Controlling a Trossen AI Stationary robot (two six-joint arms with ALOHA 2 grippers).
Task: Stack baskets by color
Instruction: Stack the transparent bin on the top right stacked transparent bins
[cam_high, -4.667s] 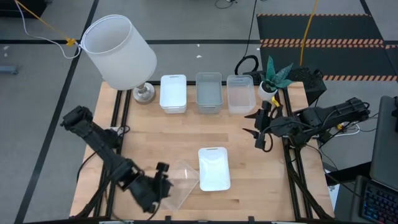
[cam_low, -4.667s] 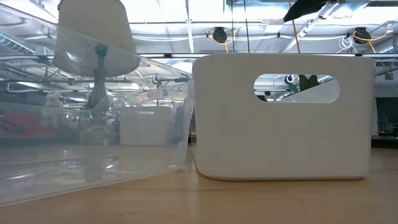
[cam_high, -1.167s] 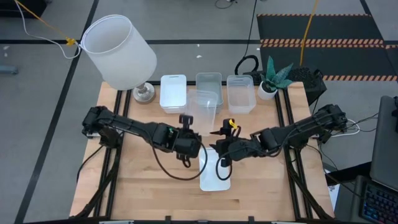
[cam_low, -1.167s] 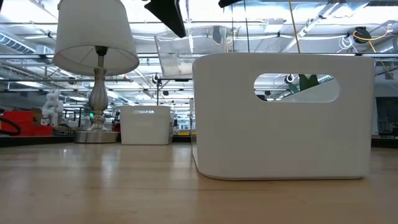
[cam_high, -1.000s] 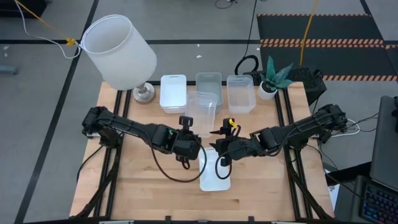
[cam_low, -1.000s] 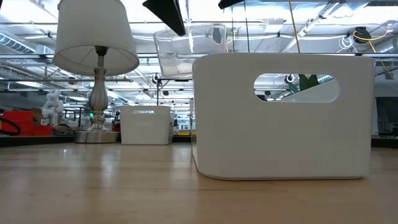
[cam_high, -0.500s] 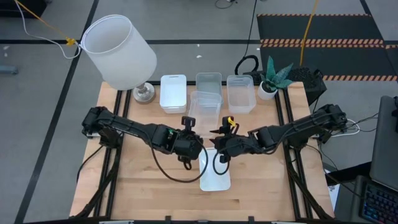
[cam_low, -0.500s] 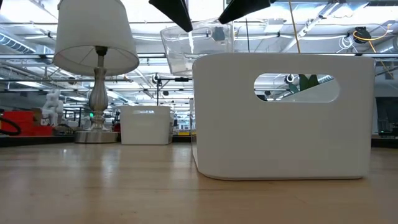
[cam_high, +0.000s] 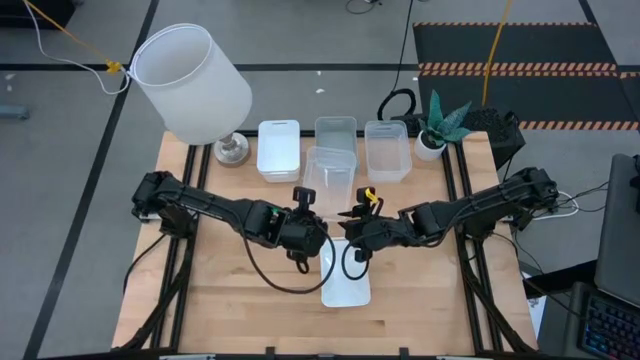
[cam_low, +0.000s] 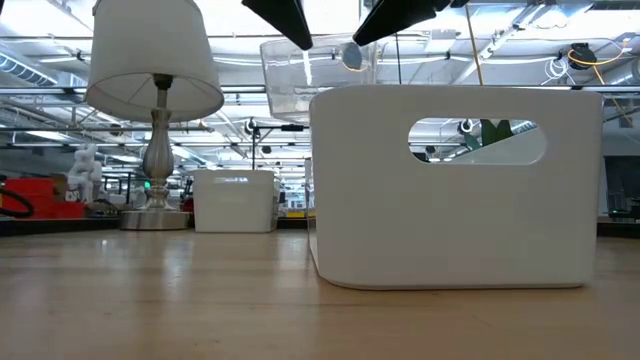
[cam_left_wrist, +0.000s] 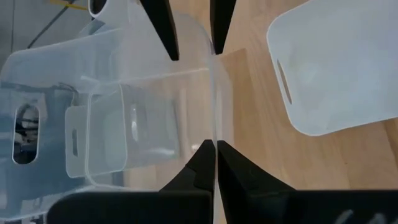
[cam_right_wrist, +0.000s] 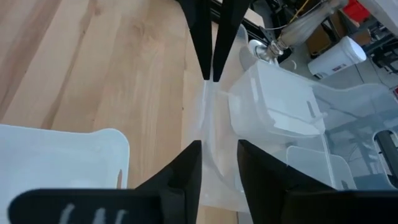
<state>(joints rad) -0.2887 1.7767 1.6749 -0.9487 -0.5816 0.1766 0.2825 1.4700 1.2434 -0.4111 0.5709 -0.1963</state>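
A clear basket (cam_high: 328, 168) (cam_low: 310, 70) hangs above the middle of the table, just in front of the back row. My left gripper (cam_high: 303, 200) (cam_left_wrist: 214, 150) is shut on its near end wall. My right gripper (cam_high: 358, 212) (cam_right_wrist: 216, 152) comes from the right, open. Its two fingers stand on either side of that same wall (cam_right_wrist: 209, 121); I cannot tell whether they touch it. A white basket (cam_high: 345, 272) (cam_low: 455, 190) rests upright on the table below and nearer. At the back stand a white basket (cam_high: 278, 150), a grey basket (cam_high: 336, 130) and a clear basket (cam_high: 386, 150). My left gripper pinches the clear basket's near end wall (cam_left_wrist: 214, 134) at its left part, one finger inside and one outside. The fingers slant down from the table's left and lie along the wall. The basket is lifted clear of the table, open side up, reaching toward the far edge.
A lamp with a big white shade (cam_high: 192, 82) stands at the far left corner, its base (cam_high: 232, 150) beside the white basket. A small potted plant (cam_high: 440, 125) stands at the far right. Bare wood lies to the left and right of the near white basket.
My right gripper has come down and toward the table's left, up to the clear basket's near wall opposite my left gripper. The clear basket, now held up by my left gripper, has been lifted from the table's near left and carried back toward the middle.
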